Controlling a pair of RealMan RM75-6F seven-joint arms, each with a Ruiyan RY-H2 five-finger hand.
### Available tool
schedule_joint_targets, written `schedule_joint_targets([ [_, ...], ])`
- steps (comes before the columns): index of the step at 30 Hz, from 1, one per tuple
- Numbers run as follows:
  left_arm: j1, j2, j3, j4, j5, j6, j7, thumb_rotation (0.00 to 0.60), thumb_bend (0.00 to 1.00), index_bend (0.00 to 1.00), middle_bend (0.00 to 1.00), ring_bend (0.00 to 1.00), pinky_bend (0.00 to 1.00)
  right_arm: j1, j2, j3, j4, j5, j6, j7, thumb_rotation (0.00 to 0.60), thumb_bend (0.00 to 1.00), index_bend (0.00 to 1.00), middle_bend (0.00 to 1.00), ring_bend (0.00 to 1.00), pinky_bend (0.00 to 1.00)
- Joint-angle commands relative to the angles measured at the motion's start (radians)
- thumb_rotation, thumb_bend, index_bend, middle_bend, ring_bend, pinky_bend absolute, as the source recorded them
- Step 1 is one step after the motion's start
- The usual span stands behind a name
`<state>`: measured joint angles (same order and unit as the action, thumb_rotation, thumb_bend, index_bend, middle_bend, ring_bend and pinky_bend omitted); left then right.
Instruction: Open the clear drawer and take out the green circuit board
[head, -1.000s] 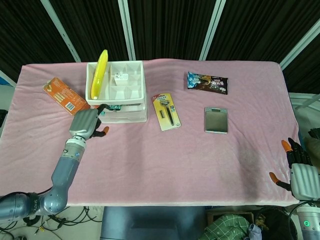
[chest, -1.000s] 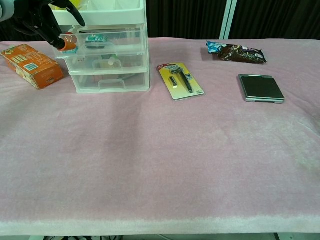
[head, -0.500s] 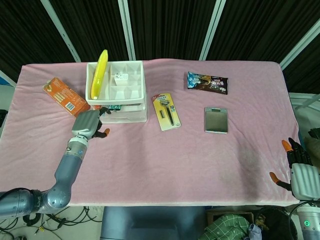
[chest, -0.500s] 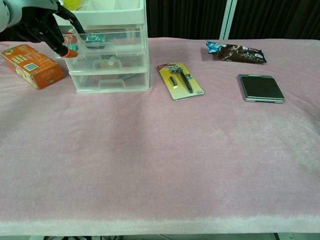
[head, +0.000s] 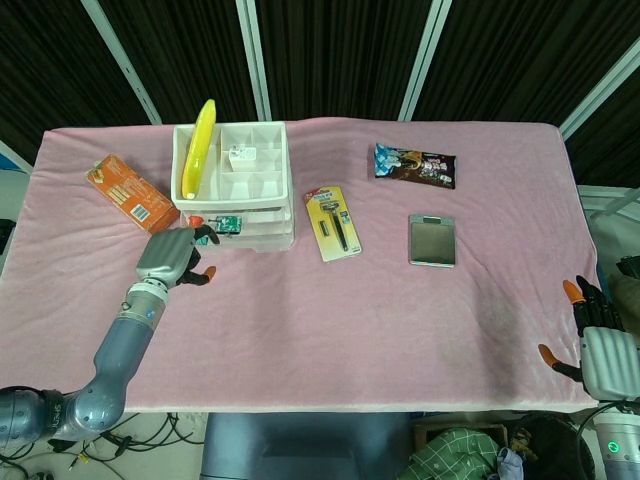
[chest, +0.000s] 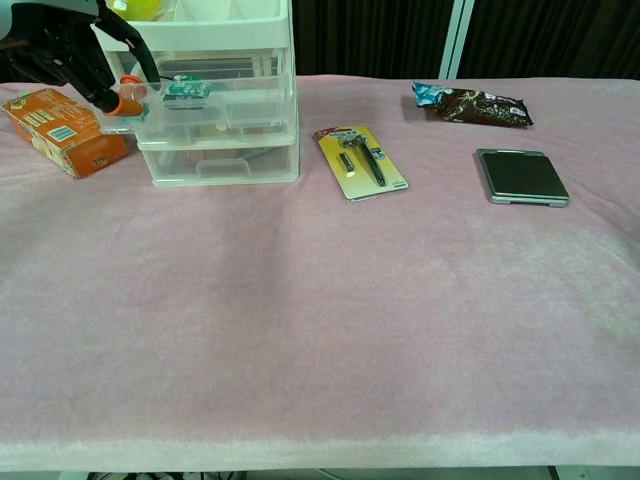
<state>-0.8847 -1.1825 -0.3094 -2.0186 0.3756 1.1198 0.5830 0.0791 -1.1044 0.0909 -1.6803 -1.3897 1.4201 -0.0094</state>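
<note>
Inside the pulled-out clear drawer (chest: 215, 100), green circuit board (chest: 188, 89) lengthwise left-right, left robot hand (head: 172, 254) at drawer front.

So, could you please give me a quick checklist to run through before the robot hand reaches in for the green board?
1. Top drawer pulled out: ok, it juts past the two below.
2. Green board exposed from above: ok, it shows in the head view.
3. Left robot hand off the drawer: not ok, its fingertips are at the drawer's front left corner.
4. Left robot hand empty: cannot tell.
5. Right robot hand out of the way: ok, at the table's near right edge.
6. Banana steady on the top tray: ok.
</note>
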Motion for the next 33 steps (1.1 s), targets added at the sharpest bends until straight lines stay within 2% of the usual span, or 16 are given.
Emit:
schedule_joint_targets([
  [1, 0.0, 0.022, 0.008, -0.019, -0.009, -0.011, -0.002, 0.6, 0.34, 0.38, 1.0, 1.0, 1.0, 0.0, 0.0, 0.001, 0.0, 0.003, 0.0, 0.002, 0.6, 0.13, 0.0, 0.0, 0.0, 0.12],
  [16, -0.01, 0.119, 0.062, -0.132, -0.022, -0.053, 0.0, 0.6, 0.34, 0.37, 1.0, 1.0, 1.0, 0.0, 0.0, 0.004, 0.0, 0.004, 0.003, 0.004, 0.6, 0.13, 0.0, 0.0, 0.0, 0.12],
  [28, -0.011, 0.148, 0.067, -0.155, 0.019, -0.043, -0.044, 0.6, 0.34, 0.35, 1.0, 1.0, 1.0, -0.001, 0.0, 0.005, -0.001, 0.006, 0.003, 0.005, 0.6, 0.13, 0.0, 0.0, 0.0, 0.12],
  [30, -0.014, 0.153, 0.072, -0.156, 0.019, -0.047, -0.042, 0.6, 0.32, 0.35, 1.0, 1.0, 1.0, -0.001, 0.0, 0.005, -0.001, 0.007, 0.002, 0.007, 0.6, 0.13, 0.0, 0.0, 0.0, 0.12],
  [33, -0.018, 0.157, 0.069, -0.157, 0.02, -0.045, -0.051, 0.6, 0.25, 0.34, 1.0, 1.0, 1.0, -0.001, 0.001, 0.005, -0.001, 0.008, 0.001, 0.006, 0.6, 0.13, 0.0, 0.0, 0.0, 0.12],
])
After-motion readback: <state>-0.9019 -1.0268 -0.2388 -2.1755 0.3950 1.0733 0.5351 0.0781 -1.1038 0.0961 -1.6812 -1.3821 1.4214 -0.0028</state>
